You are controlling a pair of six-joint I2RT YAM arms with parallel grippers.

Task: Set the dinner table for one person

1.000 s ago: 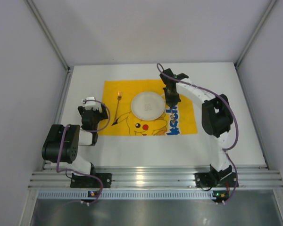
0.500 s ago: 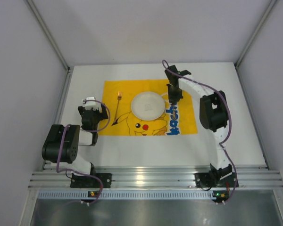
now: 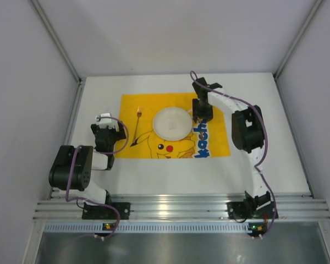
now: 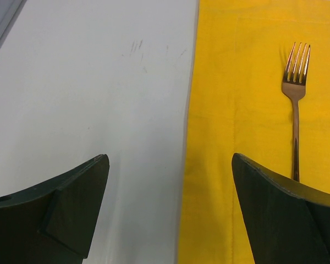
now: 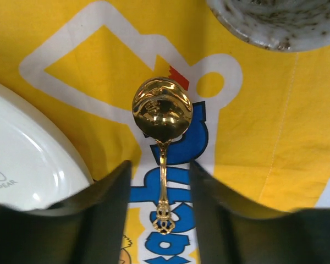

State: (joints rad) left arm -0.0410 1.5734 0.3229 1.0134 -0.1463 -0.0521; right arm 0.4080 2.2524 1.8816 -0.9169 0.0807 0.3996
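Top external view shows the dinner table (image 3: 264, 159) filling the floor of the cell, with a yellow printed cloth (image 3: 146, 107) spread on it. On the cloth lie a white plate (image 3: 172, 122) and, to its left, a fork (image 3: 138, 122). The right gripper (image 3: 201, 116) points down just beside the plate's right rim, and the left gripper (image 3: 105, 124) sits low near the cloth's left edge. Left wrist view shows the left gripper (image 4: 170, 220) spread wide with nothing in it, over the cloth's edge (image 4: 236, 137) and bare tabletop (image 4: 99, 82); the fork (image 4: 295, 110) lies by the right finger. Right wrist view shows the right gripper (image 5: 160, 220) parted, its fingers either side of a gold spoon (image 5: 162, 115) without touching the handle. The plate (image 5: 27, 159) is on the left and a speckled cup (image 5: 264, 22) at the top. The table looks rigid, heavy and smooth. It is likely a surface to set things on, not to grasp, and the cloth could slide on it.
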